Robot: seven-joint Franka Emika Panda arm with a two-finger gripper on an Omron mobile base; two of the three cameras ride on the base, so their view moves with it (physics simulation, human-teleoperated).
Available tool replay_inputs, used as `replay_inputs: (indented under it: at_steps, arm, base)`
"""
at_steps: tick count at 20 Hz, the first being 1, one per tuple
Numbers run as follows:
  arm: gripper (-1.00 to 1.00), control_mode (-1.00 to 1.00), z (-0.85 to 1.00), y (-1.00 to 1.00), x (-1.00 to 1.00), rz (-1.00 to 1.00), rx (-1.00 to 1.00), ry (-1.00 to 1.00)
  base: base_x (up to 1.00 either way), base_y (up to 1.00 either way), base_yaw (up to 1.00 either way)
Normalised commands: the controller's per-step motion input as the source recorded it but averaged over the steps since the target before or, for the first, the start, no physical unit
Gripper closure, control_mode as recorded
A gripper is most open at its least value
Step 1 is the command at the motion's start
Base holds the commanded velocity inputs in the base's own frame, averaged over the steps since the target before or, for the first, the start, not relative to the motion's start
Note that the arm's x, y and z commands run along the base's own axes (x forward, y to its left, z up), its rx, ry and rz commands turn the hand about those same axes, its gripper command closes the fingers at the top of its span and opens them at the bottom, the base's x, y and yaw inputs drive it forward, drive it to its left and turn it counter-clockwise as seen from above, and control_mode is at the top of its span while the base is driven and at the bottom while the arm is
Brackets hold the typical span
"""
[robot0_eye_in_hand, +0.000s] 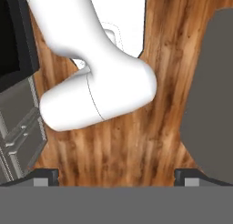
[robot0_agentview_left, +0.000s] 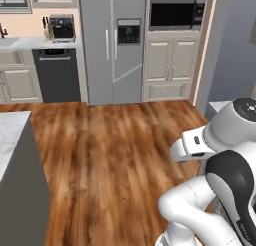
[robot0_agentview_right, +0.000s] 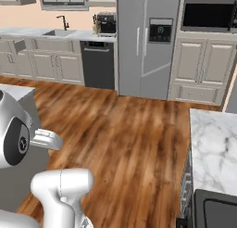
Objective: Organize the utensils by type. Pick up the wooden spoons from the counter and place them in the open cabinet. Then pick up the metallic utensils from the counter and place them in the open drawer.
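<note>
From my feed it's a pretty standard kitchen: warm wood plank floor (robot0_agentview_left: 115, 150) running the whole middle. At 12 o'clock there's a tall grey fridge (robot0_agentview_left: 114, 45) with a dispenser panel in its door, and at 1 o'clock a black microwave (robot0_agentview_left: 176, 13) built in above cream panelled cabinets (robot0_agentview_left: 170, 60). Toward 10 o'clock I see a dark dishwasher (robot0_agentview_left: 57, 75), with a black toaster-ish appliance (robot0_agentview_left: 62, 27) on the top above it. The right camera also catches a sink with a dark faucet (robot0_agentview_right: 62, 23) against a peach wall (robot0_agentview_right: 28, 18). Light is flat and even.
</note>
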Motion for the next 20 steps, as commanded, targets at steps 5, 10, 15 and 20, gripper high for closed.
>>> replay_inputs:
  at_steps: [5,10,15,20]
  arm:
    - [-1.00,1.00,0.00,0.00,0.00,0.00,0.00,0.00]
    - [-1.00,1.00,0.00,0.00,0.00,0.00,0.00,0.00]
    - [-1.00,1.00,0.00,0.00,0.00,0.00,0.00,0.00]
    - [-1.00,1.00,0.00,0.00,0.00,0.00,0.00,0.00]
  base:
    - [1.00,-0.07,0.21]
    - [1.00,-0.17,0.24]
    - [1.00,-0.21,0.31]
    - [1.00,-0.26,0.41]
